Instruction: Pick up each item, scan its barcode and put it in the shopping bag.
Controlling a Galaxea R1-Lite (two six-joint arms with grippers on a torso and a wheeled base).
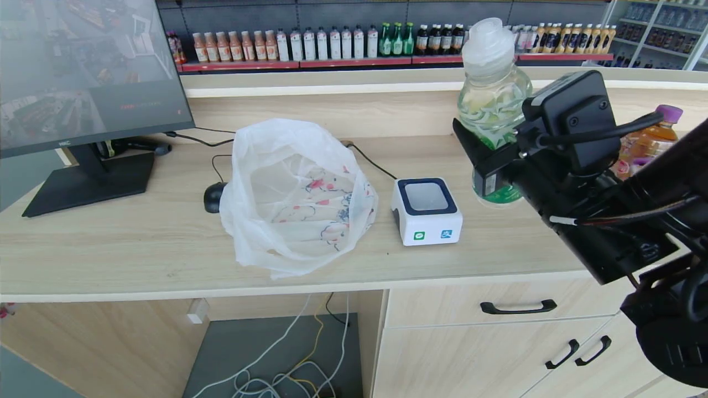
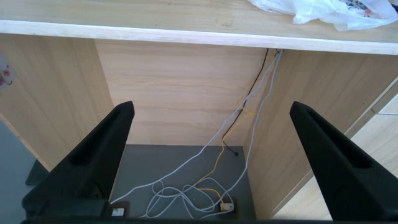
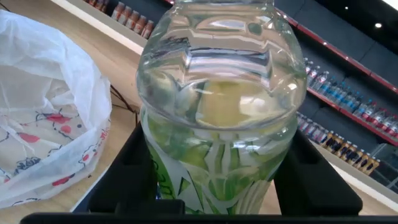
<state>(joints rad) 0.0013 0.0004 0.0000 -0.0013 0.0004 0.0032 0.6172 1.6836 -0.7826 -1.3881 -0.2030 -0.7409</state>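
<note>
Head view: the bottle [image 1: 492,105] is held upright by the right gripper [image 1: 489,166], off the desk [image 1: 138,243] beside the scanner [image 1: 426,210], probably for its barcode to be presented; the shopping bag [image 1: 298,193] stands open. Left wrist view: the left gripper [image 2: 211,112] is spread wide, empty. Right wrist view: fingers [image 3: 127,165] are clamped on the bottle's sides.

R arm up, L arm lower.
R gripper [image 1: 489,160] clamped on bottle [image 1: 492,99], held upright above right end of counter [image 1: 138,249]; L gripper [image 2: 211,109] in front of counter front edge, jaws spread wide, pointing under it.
</note>
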